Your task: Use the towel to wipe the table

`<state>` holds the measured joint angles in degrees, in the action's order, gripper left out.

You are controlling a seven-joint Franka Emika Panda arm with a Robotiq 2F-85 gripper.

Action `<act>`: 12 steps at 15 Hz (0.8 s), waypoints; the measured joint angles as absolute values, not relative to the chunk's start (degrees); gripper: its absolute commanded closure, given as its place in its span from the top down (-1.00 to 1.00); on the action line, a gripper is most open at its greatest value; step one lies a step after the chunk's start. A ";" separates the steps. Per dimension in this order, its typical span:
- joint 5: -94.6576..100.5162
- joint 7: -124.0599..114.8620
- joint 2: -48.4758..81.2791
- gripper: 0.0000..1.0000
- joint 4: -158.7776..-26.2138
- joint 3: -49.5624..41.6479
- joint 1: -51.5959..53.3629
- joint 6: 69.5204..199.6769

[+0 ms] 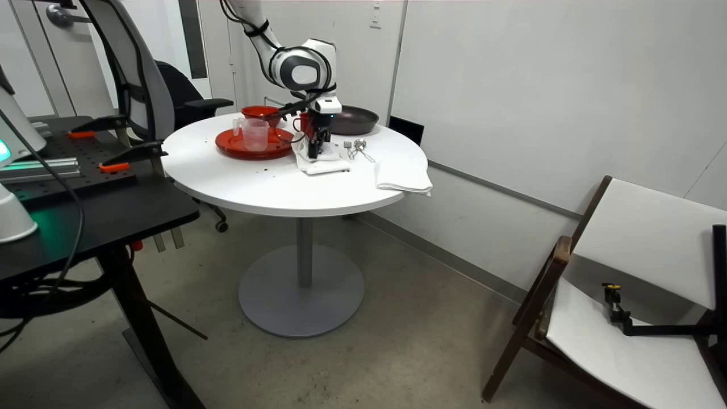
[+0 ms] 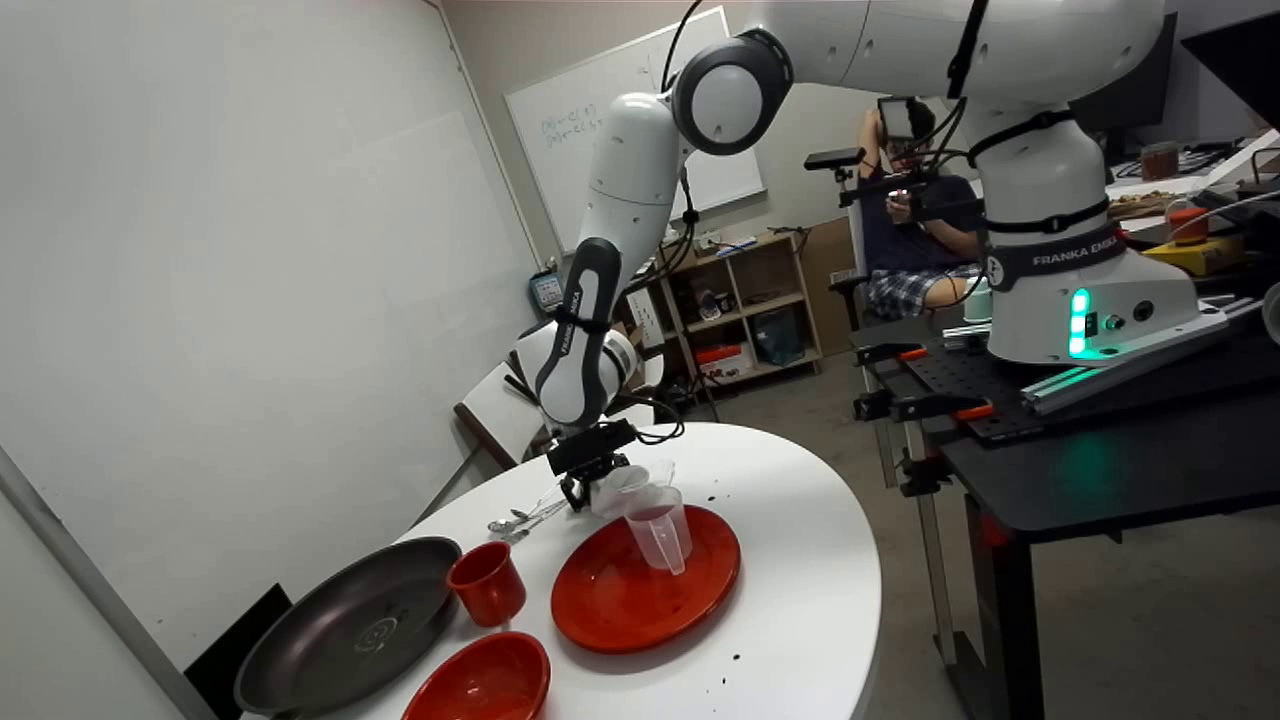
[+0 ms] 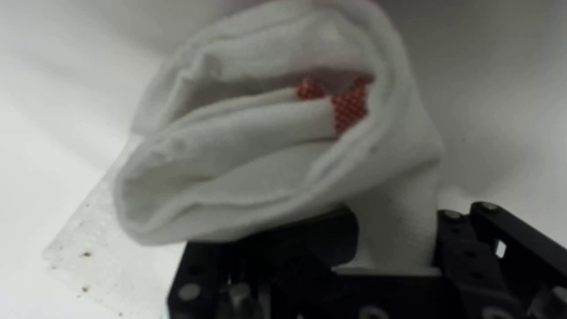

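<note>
The white towel (image 1: pixel 326 165) is folded and bunched on the round white table (image 1: pixel 255 190), under and around my gripper (image 1: pixel 317 149). In the wrist view the towel (image 3: pixel 266 133) is rolled into loose layers with a red patterned patch inside. My gripper (image 3: pixel 394 239) is shut, with a fold of it against the fingers. In an exterior view the gripper (image 2: pixel 578 490) is low at the tabletop behind the clear cup, and the towel is mostly hidden there. Dark specks (image 2: pixel 737 657) lie on the table, and some (image 3: pixel 85 289) show beside the towel.
A red plate (image 2: pixel 600 612) holds a clear plastic cup (image 2: pixel 660 530) close to the gripper. A red mug (image 2: pixel 487 585), red bowl (image 2: pixel 480 685) and dark pan (image 2: pixel 350 640) stand nearby. Metal utensils (image 1: pixel 358 147) lie beside the towel. Another white cloth (image 1: pixel 404 177) hangs over the table edge.
</note>
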<state>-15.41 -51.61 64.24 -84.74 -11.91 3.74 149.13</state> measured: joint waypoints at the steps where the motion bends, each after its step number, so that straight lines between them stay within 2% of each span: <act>1: -15.06 -52.30 64.76 -1.00 -83.83 -12.22 3.74 148.95; 12: -11.76 -57.69 68.30 -1.00 -77.23 -14.69 3.01 145.58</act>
<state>-11.76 -57.69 68.30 -77.23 -14.69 3.01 145.58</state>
